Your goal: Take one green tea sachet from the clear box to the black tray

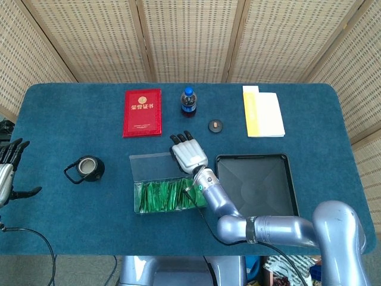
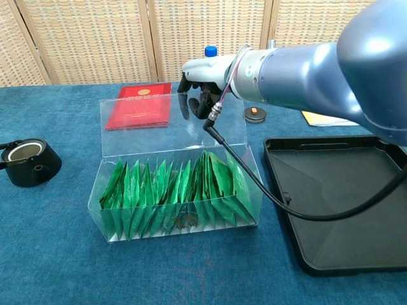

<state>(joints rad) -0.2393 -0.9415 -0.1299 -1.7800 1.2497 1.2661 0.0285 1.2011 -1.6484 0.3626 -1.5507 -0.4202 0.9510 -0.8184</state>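
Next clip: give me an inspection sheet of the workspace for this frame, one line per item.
Surface: table under blue cloth.
Job's things: clear box, lid raised, full of green tea sachets; black tray bare, right of the box.
Clutter: red booklet, cola bottle, yellow pad, small round disc, black cup.
Hands: right hand above the box's raised lid, holding nothing; left hand at the table's left edge, fingers apart.
Cables: black cable hangs from the right wrist.
Surroundings: woven screens behind.
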